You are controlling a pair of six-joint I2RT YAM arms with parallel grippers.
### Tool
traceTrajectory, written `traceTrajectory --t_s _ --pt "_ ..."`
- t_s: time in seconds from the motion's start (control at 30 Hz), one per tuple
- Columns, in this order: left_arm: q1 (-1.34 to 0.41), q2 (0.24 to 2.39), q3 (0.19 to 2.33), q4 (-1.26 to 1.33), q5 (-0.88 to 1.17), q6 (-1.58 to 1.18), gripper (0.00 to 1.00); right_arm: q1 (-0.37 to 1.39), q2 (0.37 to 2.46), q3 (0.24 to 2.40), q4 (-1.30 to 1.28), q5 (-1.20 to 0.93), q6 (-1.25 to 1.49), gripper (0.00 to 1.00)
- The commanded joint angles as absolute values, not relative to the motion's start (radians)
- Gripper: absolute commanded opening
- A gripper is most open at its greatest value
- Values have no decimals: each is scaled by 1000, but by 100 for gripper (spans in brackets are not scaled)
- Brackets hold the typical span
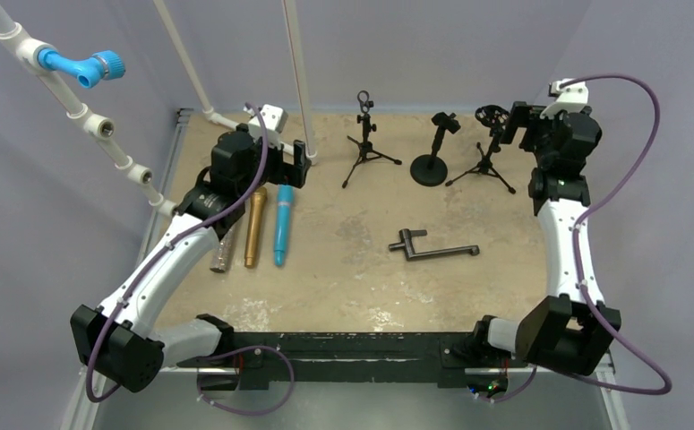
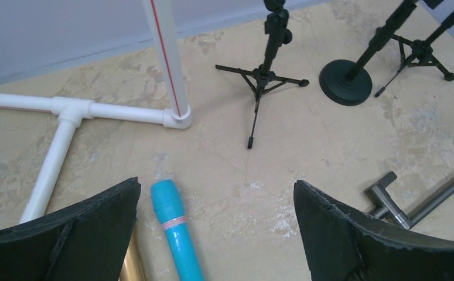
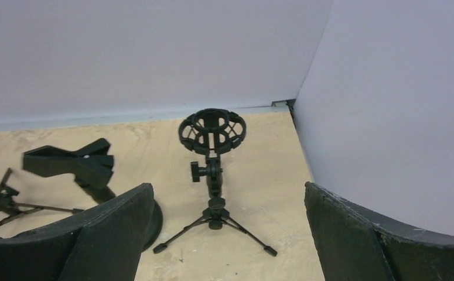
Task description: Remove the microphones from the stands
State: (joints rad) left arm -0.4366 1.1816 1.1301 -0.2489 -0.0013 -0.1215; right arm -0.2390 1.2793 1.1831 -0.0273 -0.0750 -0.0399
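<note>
Three black stands line the back of the table: a small tripod [image 1: 365, 143], a round-base stand with a clamp [image 1: 432, 154] and a tripod with a shock mount [image 1: 491, 143]. All three holders are empty. Three microphones lie flat at the left: silver [image 1: 224, 253], gold [image 1: 254, 226] and blue [image 1: 283, 226]. My left gripper [image 1: 291, 166] is open and empty above the blue microphone's [image 2: 176, 231] head. My right gripper [image 1: 515, 121] is open and empty, facing the shock-mount stand [image 3: 212, 170] from close by.
A dark metal handle piece [image 1: 432, 249] lies mid-table. A white PVC pipe frame [image 2: 95, 108] stands at the back left, with an upright pipe [image 1: 298, 81] by my left gripper. Grey walls close the back and right sides.
</note>
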Motion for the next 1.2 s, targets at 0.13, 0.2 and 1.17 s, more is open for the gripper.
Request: traceTrajectory --t_s 0.13,0.2,1.17 --pt "-371 1157 1183 -272 -110 -202 100 -243 1091 981 122 -191 -8 98" --pt "-361 1153 1183 -277 -142 -202 100 -243 1070 956 110 -205 25 98" --pt "-336 833 997 -282 49 34 100 -242 862 770 -87 -362 117 98"
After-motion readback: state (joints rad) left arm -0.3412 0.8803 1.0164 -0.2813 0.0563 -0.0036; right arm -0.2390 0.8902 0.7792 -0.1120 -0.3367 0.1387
